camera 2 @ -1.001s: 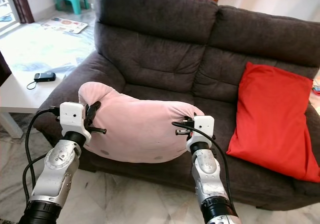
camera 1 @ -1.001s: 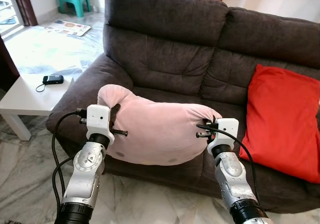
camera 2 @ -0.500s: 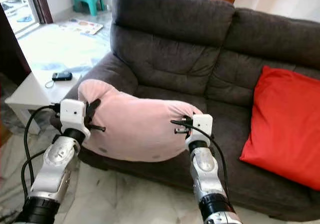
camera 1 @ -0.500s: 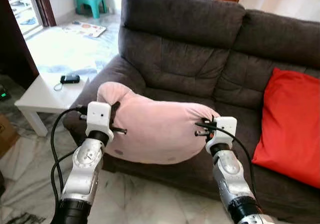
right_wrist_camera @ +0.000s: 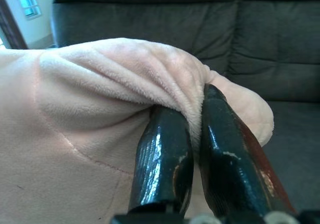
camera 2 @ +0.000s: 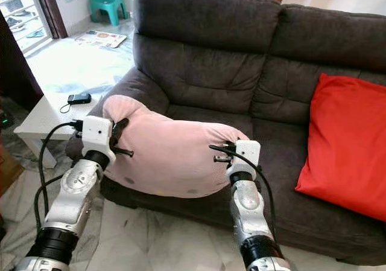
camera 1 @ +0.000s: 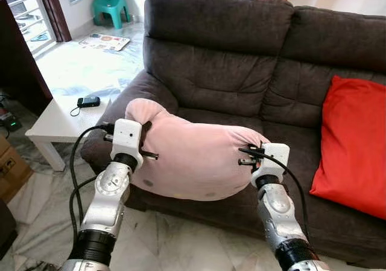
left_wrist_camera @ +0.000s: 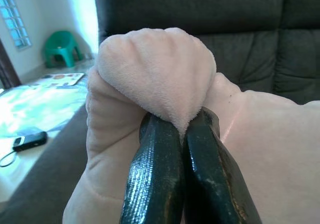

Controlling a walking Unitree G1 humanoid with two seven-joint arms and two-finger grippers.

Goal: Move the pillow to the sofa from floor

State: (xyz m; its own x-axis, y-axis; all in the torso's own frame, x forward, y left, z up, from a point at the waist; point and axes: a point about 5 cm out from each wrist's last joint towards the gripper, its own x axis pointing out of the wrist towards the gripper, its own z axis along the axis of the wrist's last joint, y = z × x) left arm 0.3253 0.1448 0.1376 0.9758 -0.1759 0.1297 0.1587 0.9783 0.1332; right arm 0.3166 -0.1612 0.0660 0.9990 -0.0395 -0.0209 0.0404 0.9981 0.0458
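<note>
Dark brown sofa point(camera 1: 241, 60) bearing a red cushion point(camera 1: 353, 144). Pink plush pillow point(camera 1: 193, 156), no legible label, is held in the air before the seat's front edge; left tool point(left_wrist_camera: 175, 134) and right tool point(right_wrist_camera: 192, 129) each pinch one end, fingers clamped on fabric.
</note>
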